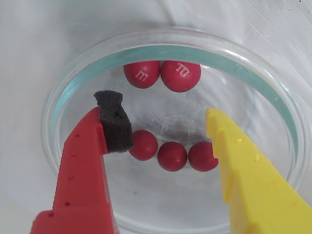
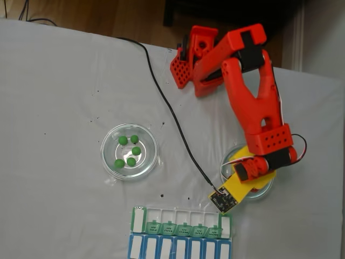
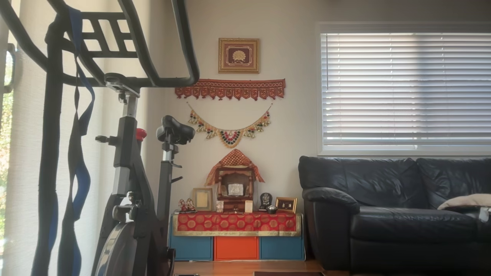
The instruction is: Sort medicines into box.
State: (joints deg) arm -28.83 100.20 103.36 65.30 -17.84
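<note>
Gripper (image 1: 168, 141) down inside the glass dish (image 1: 273, 87) holding the dark red balls (image 1: 172, 156), fingers spread wide apart and empty. Red finger (image 1: 80, 170) with its black foam pad (image 1: 115, 124) touching or just beside the leftmost ball of the near row; yellow finger (image 1: 248, 165) against or overlapping the rightmost one. Three balls in that row between the fingers, two more touching each other at the dish's far wall.

Judging by look: small, hard, glossy candy-like spheres, very light, stiff, quick to roll and to squirt out of a pinch on smooth glass. Best taken one at a time, across the widest part, foam pad centred on the ball. Closing on the whole row risks scattering it, so better narrowed onto one ball first.

In the fixed view, that dish (image 2: 266, 190) under the arm, just up and right of the box (image 2: 226, 222); green balls (image 2: 129, 151) in a second dish (image 2: 108, 141), up and left of the box. Box compartments showing no balls.
</note>
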